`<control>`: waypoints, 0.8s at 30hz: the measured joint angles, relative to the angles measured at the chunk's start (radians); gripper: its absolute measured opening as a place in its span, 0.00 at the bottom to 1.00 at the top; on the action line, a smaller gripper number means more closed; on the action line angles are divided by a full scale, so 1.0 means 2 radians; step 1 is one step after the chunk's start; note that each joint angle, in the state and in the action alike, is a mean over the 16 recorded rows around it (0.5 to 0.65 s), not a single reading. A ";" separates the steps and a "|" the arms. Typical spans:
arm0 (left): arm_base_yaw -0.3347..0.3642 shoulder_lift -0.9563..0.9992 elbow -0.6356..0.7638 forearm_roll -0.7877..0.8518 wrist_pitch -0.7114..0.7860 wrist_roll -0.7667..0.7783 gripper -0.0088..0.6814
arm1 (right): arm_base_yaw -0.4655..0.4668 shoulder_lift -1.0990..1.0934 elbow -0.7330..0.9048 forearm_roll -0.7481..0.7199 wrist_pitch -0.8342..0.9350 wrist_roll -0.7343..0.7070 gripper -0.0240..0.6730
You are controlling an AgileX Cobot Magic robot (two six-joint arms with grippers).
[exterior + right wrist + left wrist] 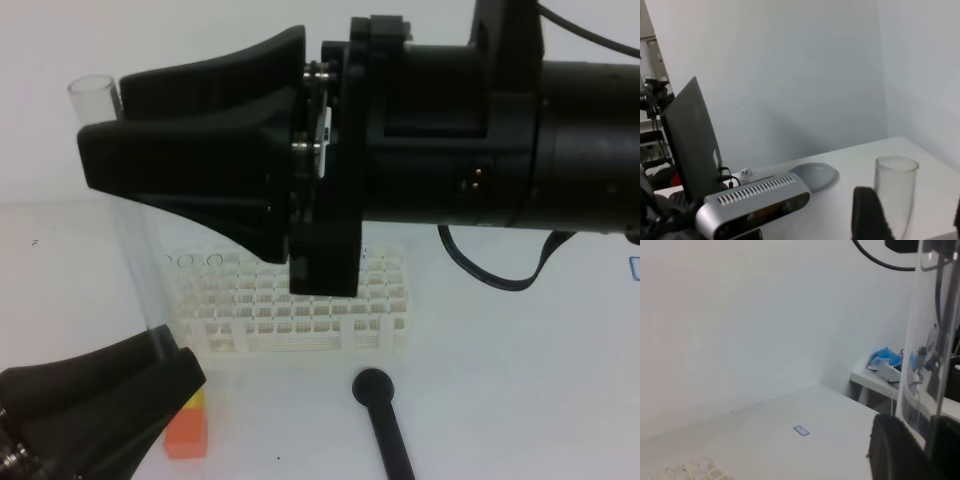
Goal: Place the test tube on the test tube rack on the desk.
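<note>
Test tube [120, 200] — clear, colourless, upright, round open rim on top; left gripper [165, 345] clamps its lower end, right gripper [100, 135] spread wide beside the rim.

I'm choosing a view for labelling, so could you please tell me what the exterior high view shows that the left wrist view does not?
Only exterior high: the black rod, the orange block and the right end effector beside the test tube's rim. Only left wrist: a blue outlined mark and a side table with blue clutter. Both: the tube, the test tube rack and the desk.
</note>
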 joint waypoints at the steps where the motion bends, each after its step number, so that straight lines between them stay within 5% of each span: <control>1: 0.000 0.000 0.000 0.000 0.000 0.000 0.01 | 0.000 0.003 -0.003 0.000 0.002 0.001 0.55; 24: 0.000 0.000 0.000 0.000 0.020 -0.003 0.01 | 0.002 0.026 -0.022 0.001 0.035 0.025 0.31</control>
